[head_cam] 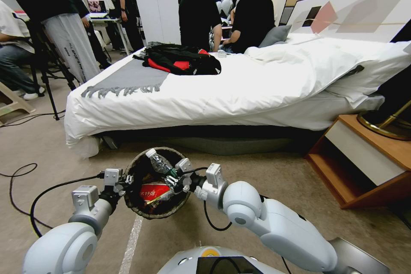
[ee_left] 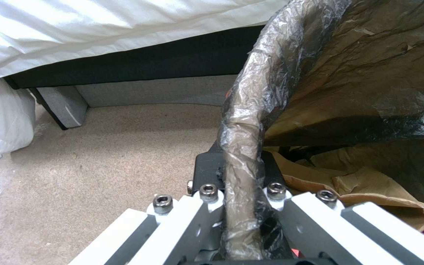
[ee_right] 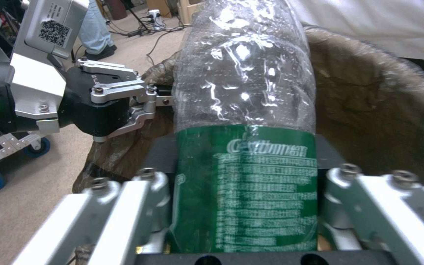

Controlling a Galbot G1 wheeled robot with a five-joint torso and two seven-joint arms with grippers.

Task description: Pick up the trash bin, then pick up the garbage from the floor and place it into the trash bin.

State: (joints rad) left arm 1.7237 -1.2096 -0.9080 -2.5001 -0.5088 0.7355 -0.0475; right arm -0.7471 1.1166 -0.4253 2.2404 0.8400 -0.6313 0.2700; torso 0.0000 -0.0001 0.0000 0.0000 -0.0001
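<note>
Bin: trash bin [head_cam: 141, 205] is held up off the floor [head_cam: 274, 180] in front of the robot, dark bag liner folded over the rim, pinched on its left side by the left gripper [head_cam: 127, 178].
Bottle: clear plastic bottle [head_cam: 159, 163] with a green label, white cap pointing up and away, sticking out over the bin's mouth, clamped in the right gripper [head_cam: 176, 178].
Inside the bin: red-and-white packet [head_cam: 153, 192] just below the right gripper, plus some crumpled brown paper [ee_left: 369, 184] further down.
Left gripper: fingers pressed together on the liner-covered rim, one inside the bin, one outside, so the rim runs straight between them.
Right gripper: right above the bin opening, fingers closed around the labelled part of the bottle.
Floor: beige carpet under both grippers, pale tape line [head_cam: 132, 242] running back toward the robot, black cable [head_cam: 25, 197] off past the left gripper.
Beyond the grippers: bed [head_cam: 239, 90] with white sheets, wooden nightstand [head_cam: 368, 158] out past the right arm.
</note>
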